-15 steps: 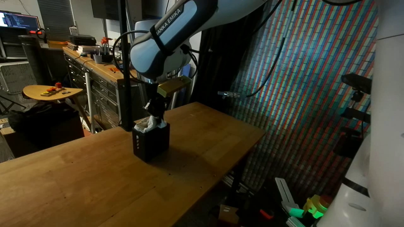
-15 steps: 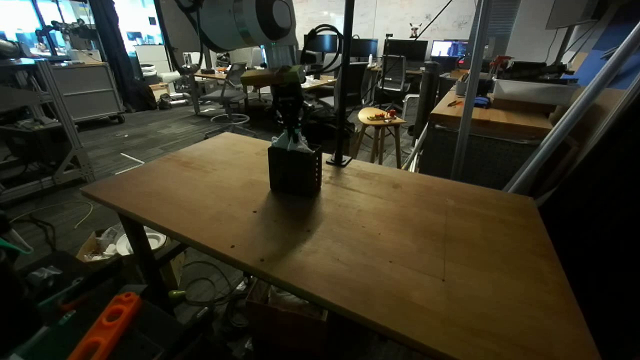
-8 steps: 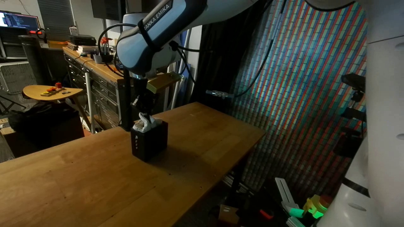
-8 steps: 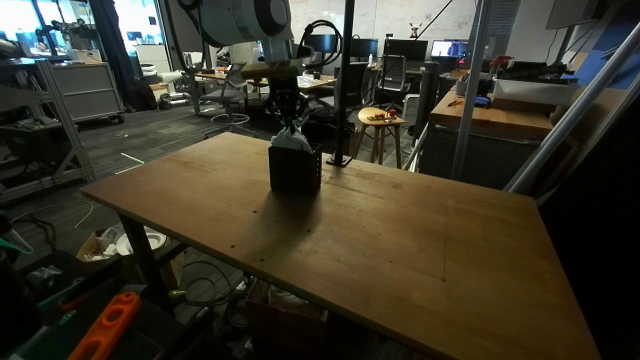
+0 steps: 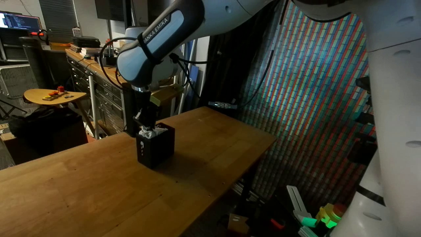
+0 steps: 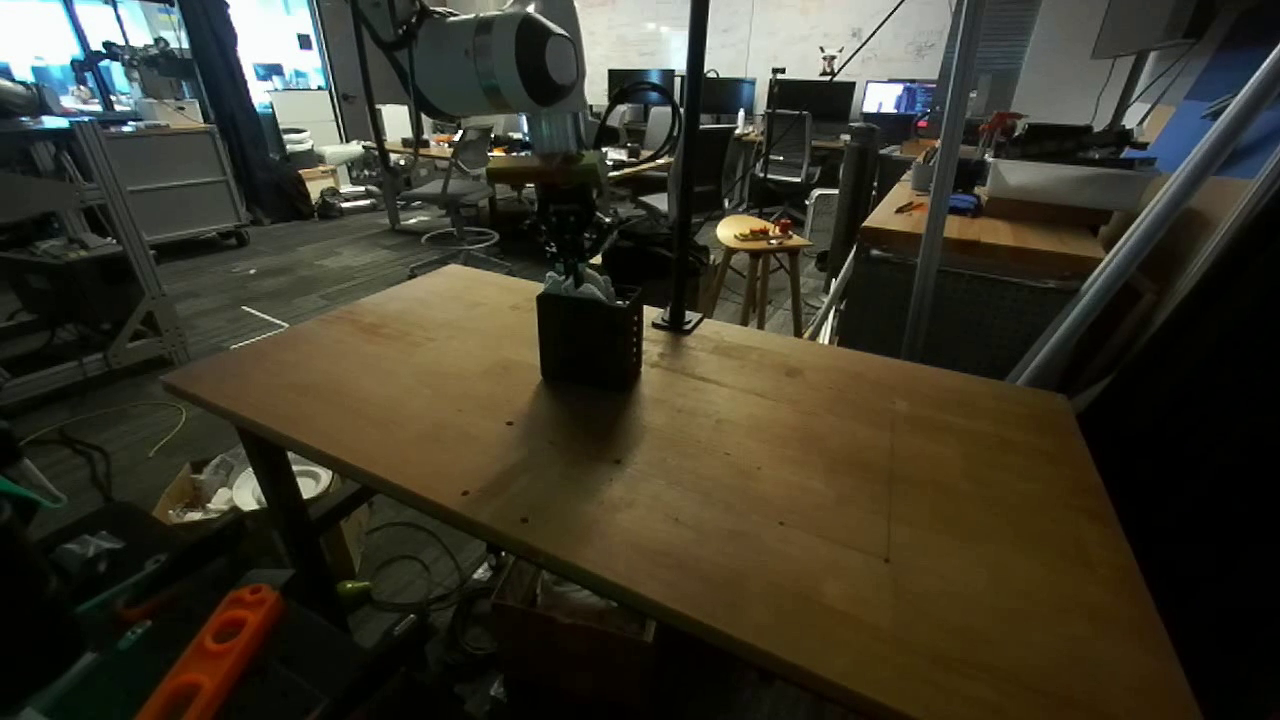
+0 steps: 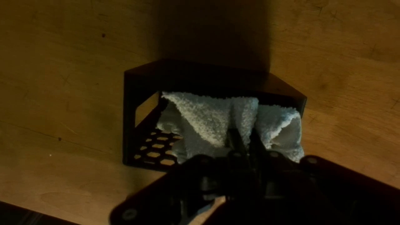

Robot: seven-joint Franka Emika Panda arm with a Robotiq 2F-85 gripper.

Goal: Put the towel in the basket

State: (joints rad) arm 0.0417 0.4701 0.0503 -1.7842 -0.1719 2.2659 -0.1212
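The light grey-white fuzzy towel sits bunched inside the black basket (image 5: 158, 149), its upper folds level with or a little above the rim. The towel shows in both exterior views (image 5: 152, 133) (image 6: 598, 288) and in the wrist view (image 7: 203, 115), where it covers the middle and right of the basket's opening. The basket stands upright on the table (image 6: 590, 345); its wall and honeycomb side show in the wrist view (image 7: 215, 78). My gripper (image 7: 244, 132) points down into the opening. Its fingers are close together with a towel fold pinched between them. The fingertips are hard to see in the exterior views (image 6: 574, 272).
The wooden table (image 5: 98, 191) carries the basket near its far edge. A black vertical post (image 6: 690, 200) rises from the table edge close to the basket. A cable with a connector (image 5: 223, 105) hangs from the arm. A small stool (image 6: 760, 235) stands beyond the table.
My gripper has moved left in an exterior view and is now lower, nearer the basket's rim. The towel's raised peak has sunk down into the basket. The basket has shifted very slightly.
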